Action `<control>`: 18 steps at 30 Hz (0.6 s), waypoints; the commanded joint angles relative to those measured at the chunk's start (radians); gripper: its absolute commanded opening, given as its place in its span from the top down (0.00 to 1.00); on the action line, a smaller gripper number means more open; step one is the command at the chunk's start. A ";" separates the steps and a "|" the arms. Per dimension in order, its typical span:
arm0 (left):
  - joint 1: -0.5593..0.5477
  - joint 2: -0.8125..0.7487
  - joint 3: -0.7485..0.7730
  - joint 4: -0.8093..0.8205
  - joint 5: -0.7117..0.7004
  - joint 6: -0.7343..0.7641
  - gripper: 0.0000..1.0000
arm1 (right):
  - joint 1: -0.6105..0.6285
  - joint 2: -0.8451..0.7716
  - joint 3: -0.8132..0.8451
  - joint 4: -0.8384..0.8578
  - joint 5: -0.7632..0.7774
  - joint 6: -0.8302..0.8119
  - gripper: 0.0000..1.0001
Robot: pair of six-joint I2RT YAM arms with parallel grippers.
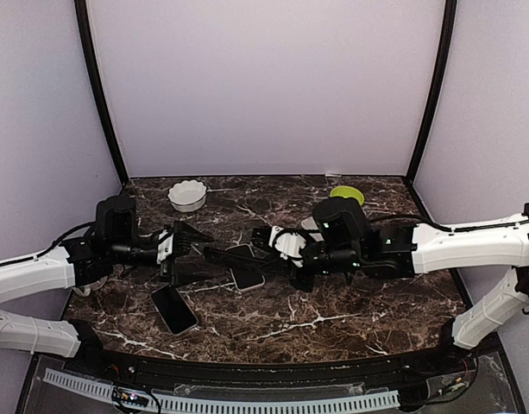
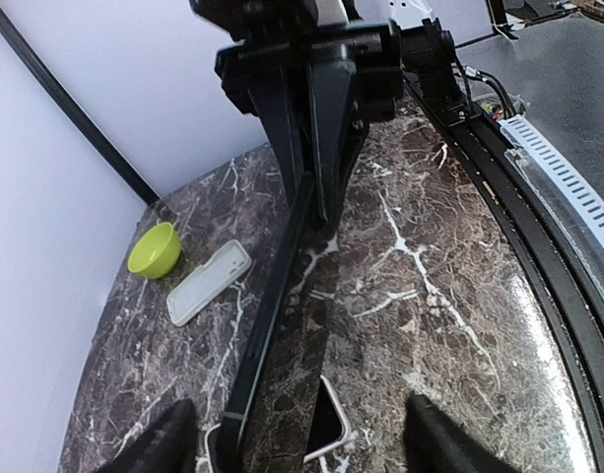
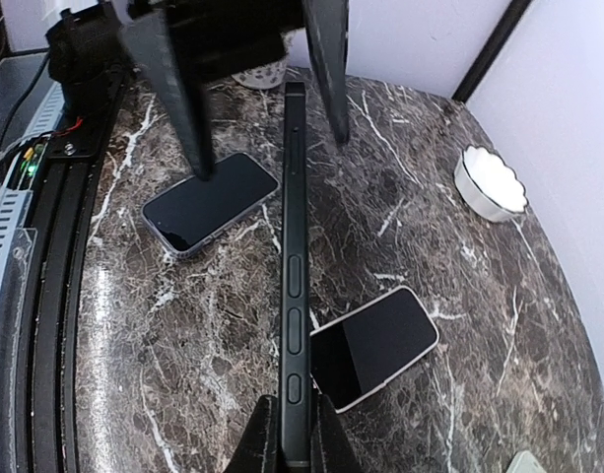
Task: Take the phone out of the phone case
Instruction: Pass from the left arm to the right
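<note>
Holding phone (image 3: 295, 256) mid-air over middle of bench (image 3: 154, 335), on edge, long axis running arm to arm. Prob. kept that way so both ends stay reachable: one end pinned, case worked off from the other.

Clamped at near end by right pincer (image 3: 294, 419), closed hard on the thin slab, one finger per face. Flanked at far end by left pincer (image 3: 270, 150), roughly half open, a finger either side of the slab w/ clear gaps, gripping nothing. Reads as a handover from left pincer to right; separation judged not done yet.

Looks: slim, dark, matte, dead straight, w/ three long side buttons in a row on the upward edge (right wrist view). Seen only edge-on or at a slant, so can't tell where case stops and handset starts, nor for sure that a case is on.

Lower down, flat on bench, two loose handsets, dark glass up, pale rims: one (image 3: 211, 202) twd left arm, one (image 3: 375, 345) close by below the held phone.

Further out: pale cover (image 2: 208, 283) lying flat next to green bowl (image 2: 154, 249); white scalloped bowl (image 3: 491, 182) nr back wall.
</note>
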 commanded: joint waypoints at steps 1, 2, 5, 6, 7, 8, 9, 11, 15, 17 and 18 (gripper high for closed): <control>-0.002 -0.046 -0.003 0.091 -0.009 0.003 0.12 | -0.008 -0.020 -0.041 0.124 0.088 0.155 1.00; -0.002 -0.048 -0.004 0.092 -0.012 0.002 0.06 | -0.012 -0.023 -0.051 0.127 0.092 0.184 1.00; -0.002 -0.051 -0.008 0.106 -0.033 -0.003 0.02 | -0.029 -0.020 -0.065 0.102 0.134 0.284 1.00; -0.001 -0.053 -0.009 0.111 -0.037 -0.006 0.01 | -0.038 -0.020 -0.067 0.091 0.143 0.318 1.00; -0.002 -0.055 -0.013 0.118 -0.045 -0.007 0.01 | -0.048 -0.020 -0.072 0.081 0.154 0.349 1.00; -0.002 -0.059 -0.016 0.123 -0.050 -0.009 0.01 | -0.057 -0.024 -0.077 0.077 0.163 0.395 1.00; -0.002 -0.062 -0.021 0.134 -0.062 -0.011 0.01 | -0.069 -0.030 -0.091 0.080 0.164 0.433 1.00; -0.002 -0.072 -0.028 0.155 -0.085 -0.022 0.01 | -0.096 -0.051 -0.130 0.092 0.185 0.530 1.00; -0.001 -0.085 -0.051 0.211 -0.129 -0.048 0.01 | -0.159 -0.091 -0.199 0.103 0.224 0.695 1.00; -0.002 -0.089 -0.054 0.220 -0.139 -0.059 0.01 | -0.185 -0.102 -0.223 0.085 0.253 0.777 1.00; -0.001 -0.090 -0.054 0.222 -0.142 -0.062 0.01 | -0.198 -0.106 -0.231 0.072 0.261 0.822 1.00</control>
